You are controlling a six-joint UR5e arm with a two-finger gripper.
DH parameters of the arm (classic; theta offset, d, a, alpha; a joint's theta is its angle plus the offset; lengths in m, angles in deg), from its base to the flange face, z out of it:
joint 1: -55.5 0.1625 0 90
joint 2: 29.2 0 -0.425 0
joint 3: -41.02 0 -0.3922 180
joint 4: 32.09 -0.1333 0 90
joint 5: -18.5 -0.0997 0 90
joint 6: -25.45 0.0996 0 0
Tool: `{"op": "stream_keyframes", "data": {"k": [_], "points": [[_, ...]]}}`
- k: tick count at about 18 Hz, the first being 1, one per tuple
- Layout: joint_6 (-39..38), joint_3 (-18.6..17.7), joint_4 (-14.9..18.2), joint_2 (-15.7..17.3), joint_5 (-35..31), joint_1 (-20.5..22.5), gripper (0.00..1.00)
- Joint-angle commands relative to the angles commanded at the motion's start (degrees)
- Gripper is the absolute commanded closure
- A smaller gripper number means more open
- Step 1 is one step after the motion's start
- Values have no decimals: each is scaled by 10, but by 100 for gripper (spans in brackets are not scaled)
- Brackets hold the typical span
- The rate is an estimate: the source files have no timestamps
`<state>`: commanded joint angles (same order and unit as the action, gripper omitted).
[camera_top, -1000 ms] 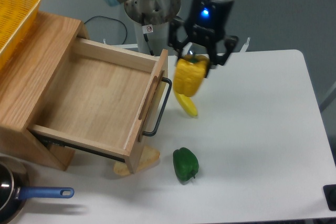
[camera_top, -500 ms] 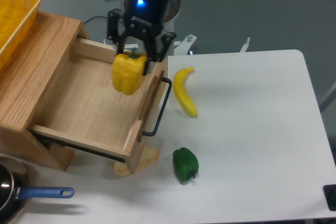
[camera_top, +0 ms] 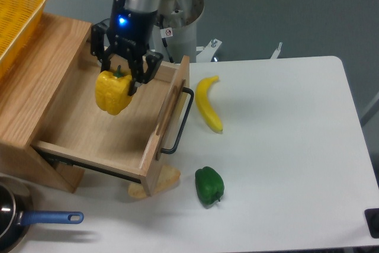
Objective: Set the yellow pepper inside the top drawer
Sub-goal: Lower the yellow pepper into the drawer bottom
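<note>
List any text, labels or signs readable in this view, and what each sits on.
No readable words, brands or numbers.
Small round red-and-white sticker on the arm's grey base column: a prohibition-style symbol, too small to make out.
Glowing blue light on the gripper body: an indicator, no text.
Yellow pepper, top drawer, banana: unmarked.

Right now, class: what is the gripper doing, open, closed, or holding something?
Gripper: closed on the yellow pepper, held above the open top drawer.
</note>
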<state>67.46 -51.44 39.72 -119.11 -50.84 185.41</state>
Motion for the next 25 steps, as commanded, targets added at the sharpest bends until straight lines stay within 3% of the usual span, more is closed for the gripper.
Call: {"op": "stream_keyframes", "data": {"k": [4, 12, 20, 25], "points": [[0, -11, -7, -11, -7, -13, 82], [-21, -24, -62, -53, -38, -33, 81], [-22, -26, -66, -67, -62, -39, 77], [-20, -36, -65, -65, -87, -45, 59]]}}
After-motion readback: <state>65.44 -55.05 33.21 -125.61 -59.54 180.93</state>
